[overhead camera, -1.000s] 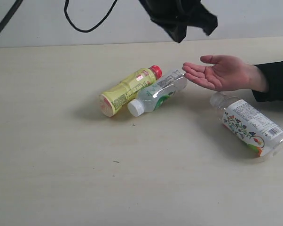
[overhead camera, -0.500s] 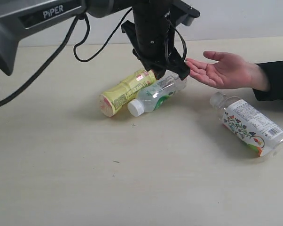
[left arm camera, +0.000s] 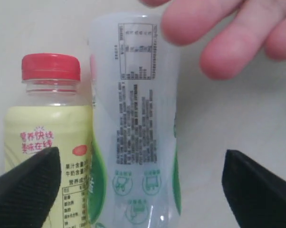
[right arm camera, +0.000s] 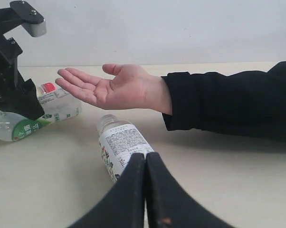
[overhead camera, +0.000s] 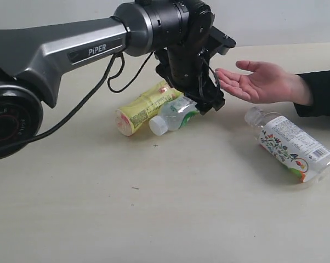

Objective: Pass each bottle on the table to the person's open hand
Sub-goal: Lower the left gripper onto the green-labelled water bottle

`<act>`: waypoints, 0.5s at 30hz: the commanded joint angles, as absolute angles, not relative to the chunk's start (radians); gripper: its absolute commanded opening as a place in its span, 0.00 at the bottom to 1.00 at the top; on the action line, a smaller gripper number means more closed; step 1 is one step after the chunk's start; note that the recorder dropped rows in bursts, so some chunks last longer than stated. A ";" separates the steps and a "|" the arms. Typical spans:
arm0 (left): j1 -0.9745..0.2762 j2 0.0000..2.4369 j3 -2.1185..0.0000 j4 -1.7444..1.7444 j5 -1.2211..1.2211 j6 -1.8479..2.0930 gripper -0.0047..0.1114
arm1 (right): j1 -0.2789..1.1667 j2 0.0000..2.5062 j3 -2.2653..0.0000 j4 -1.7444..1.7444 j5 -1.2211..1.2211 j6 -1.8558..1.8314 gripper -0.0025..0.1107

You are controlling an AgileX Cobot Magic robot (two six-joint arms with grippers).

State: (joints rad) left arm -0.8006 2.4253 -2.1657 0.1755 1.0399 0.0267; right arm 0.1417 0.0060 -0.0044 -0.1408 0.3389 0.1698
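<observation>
Currently, in the exterior view, the left gripper (overhead camera: 199, 102) is down low over the white-capped clear bottle (overhead camera: 173, 116) near the middle of the table (overhead camera: 154, 219). The left wrist view shows its two fingertips (left arm camera: 24, 190) spread wide. One is over the yellow-labelled bottle (left arm camera: 48, 142) and the other over bare tabletop, with the clear bottle (left arm camera: 133, 133) between them. The jaws are wide apart and grip nothing.

Both of these bottles lie on their sides, pressed flank to flank. In the exterior view the yellow-labelled bottle (overhead camera: 140, 109) sits at 9 o'clock of the clear one. The clear bottle's white cap points to 8 o'clock; the yellow one's base also points that way.

The person's open hand (overhead camera: 252, 82) is palm up, at 2 o'clock from the clear bottle, its fingertips close to the gripper. The left wrist view shows these fingers (left arm camera: 228, 33) just past the clear bottle's base.

The wide floral-label bottle (overhead camera: 290, 145) lies on its side at 5 o'clock from the hand, well apart from the other two.

In the right wrist view the right gripper (right arm camera: 145, 190) has its fingers pressed together with nothing between them, short of the floral-label bottle (right arm camera: 120, 145), with the hand (right arm camera: 105, 88) beyond.
</observation>
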 commanded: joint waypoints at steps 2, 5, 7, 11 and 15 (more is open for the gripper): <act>-0.788 2.441 -2.163 0.174 0.994 0.021 0.80 | 0.145 0.000 0.000 -0.138 0.331 0.168 0.02; -0.790 2.453 -2.163 0.171 0.969 0.021 0.80 | 0.145 0.000 0.000 -0.138 0.331 0.168 0.02; -0.790 2.465 -2.163 0.162 0.962 0.021 0.80 | 0.145 0.000 0.000 -0.138 0.331 0.168 0.02; -0.790 2.487 -2.163 0.162 0.962 0.021 0.80 | 0.145 0.000 0.000 -0.138 0.331 0.168 0.02; -0.790 2.510 -2.163 0.148 0.962 0.019 0.79 | 0.145 0.000 0.000 -0.138 0.331 0.168 0.02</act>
